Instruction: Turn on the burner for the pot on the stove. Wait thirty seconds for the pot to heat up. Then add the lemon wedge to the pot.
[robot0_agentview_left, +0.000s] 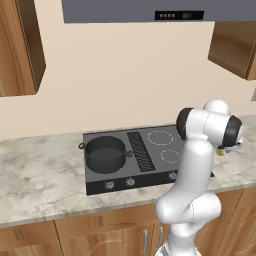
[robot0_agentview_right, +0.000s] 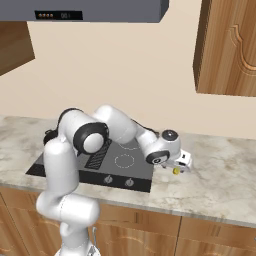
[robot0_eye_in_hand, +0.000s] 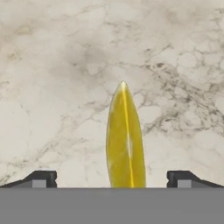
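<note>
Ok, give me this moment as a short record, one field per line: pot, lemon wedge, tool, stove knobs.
pot: the pot sits on the left side of the stove, no lid
lemon wedge: the lemon wedge lies on the marble counter, right of the stove
tool: the tool is open, low over the wedge, one fingertip on each side, not touching
stove knobs: along the front edge; settings too small to read

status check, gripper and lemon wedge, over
Gripper open, low over the marble counter right of the stove. Lemon wedge lies between the fingertips, not gripped. Pot on the left burner, open top. Nothing in the way.
</note>
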